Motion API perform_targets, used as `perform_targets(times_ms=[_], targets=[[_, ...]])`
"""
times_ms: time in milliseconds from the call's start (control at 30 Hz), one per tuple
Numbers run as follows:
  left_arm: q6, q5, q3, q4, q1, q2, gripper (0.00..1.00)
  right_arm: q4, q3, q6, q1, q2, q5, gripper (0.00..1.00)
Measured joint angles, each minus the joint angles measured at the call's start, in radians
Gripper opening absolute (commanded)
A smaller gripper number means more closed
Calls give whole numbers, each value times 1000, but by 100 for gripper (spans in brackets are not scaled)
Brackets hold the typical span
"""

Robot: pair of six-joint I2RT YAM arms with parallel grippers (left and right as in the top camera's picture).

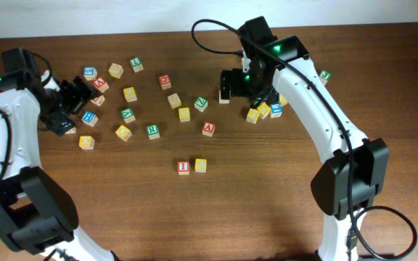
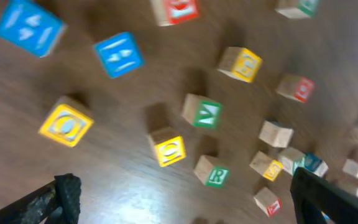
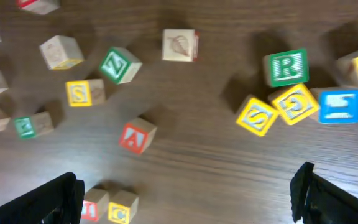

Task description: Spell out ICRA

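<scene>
"I block (image 1: 183, 167) first: where is it from overhead?"

"On the table (image 1: 267, 217), near its middle, just beside the yellow C block (image 1: 200, 165). The red A block (image 1: 207, 129) lies apart, beyond them, and a green R block (image 1: 152, 131) is off to its left. My right gripper (image 1: 230, 85) is partly hidden under my own arm (image 1: 318, 103). My left gripper (image 1: 85, 92) is a dark shape over the left scatter. I can't read either set of fingers from above."

"And your left wrist?"

"Blurred. My fingers (image 2: 59, 198) are cut off at the bottom corners, spread wide, with nothing between them. The R block (image 2: 215, 175) is legible; most other letters are smeared."

"Right wrist?"

"Fingers (image 3: 45, 202) also spread and empty, clipped by the frame. I (image 3: 94, 209) and C (image 3: 122, 210) touch, just at the bottom edge. A (image 3: 137, 135) sits askew above them. A second R block (image 3: 286, 66) crowds yellow blocks (image 3: 257, 115) at right."
</scene>
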Motion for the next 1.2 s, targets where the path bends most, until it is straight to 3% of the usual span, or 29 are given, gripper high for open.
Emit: perform_targets(times_ms=[100,267,433,700,1200], targets=[[37,-45,64,-24,-43,1,99,-1,0,0,-9,0,41,98],[44,-295,170,-24,-80,1,99,0,0,0,-37,0,58,98],[-29,-436,170,-72,-40,1,99,-46,-1,0,-36,0,1,99],[-92,-464,161,-183,100,1,99,-76,-1,1,4,1,-84,98],[-92,-467,160,-219,106,1,99,8,-42,57,71,1,-82,98]])
